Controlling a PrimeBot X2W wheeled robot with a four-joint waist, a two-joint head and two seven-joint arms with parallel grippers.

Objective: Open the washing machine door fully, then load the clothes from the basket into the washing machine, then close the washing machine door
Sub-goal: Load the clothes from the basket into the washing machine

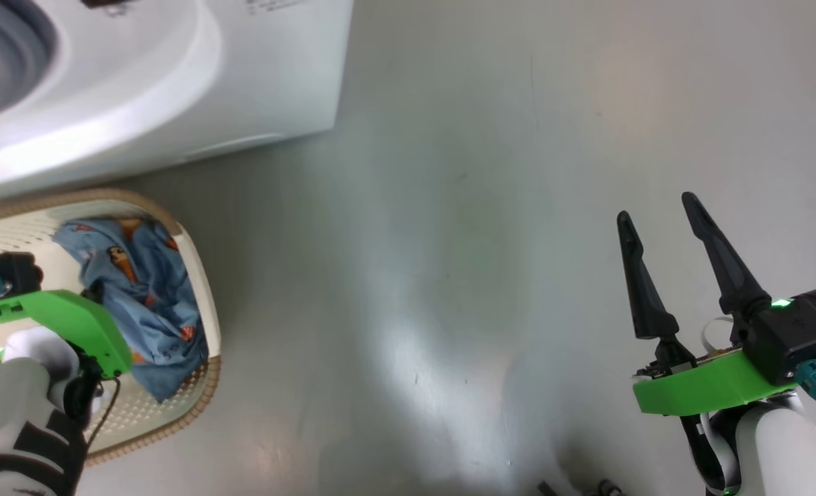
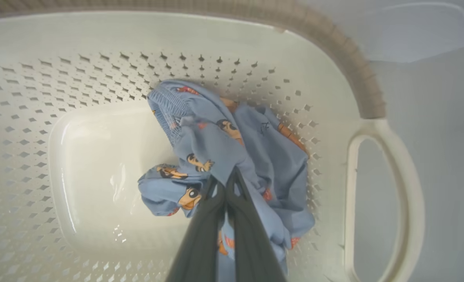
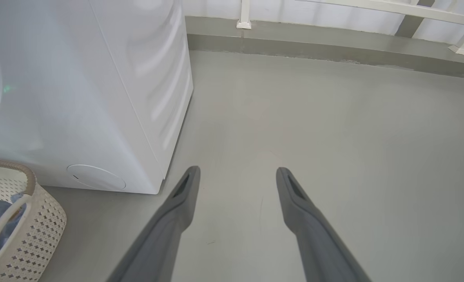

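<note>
Closest to me, my left gripper is down inside the basket, clenched on a fold of the clothes, a crumpled light blue piece with orange cartoon figures. The pinch looks thin: just a ridge of cloth between the tips, with most of the piece heaped against the basket's perforated wall and floor. My right gripper hangs released and holds nothing, its fingers spread wide above bare floor, well apart from the basket.

My worry is the lift. With so little cloth in the grip, the weight of the trailing bulk could pull the fold out as I raise it. The hanging part could also snag on the brown rim or the loop handle, and a light basket like this would likely drag or tip.

Just beyond the basket stands the washing machine, with its grey rubber ring at the upper left of the head view. I cannot tell from here how far the door stands open. A low carry might leave cloth draped over that ring, where it would foul the closing.
</note>
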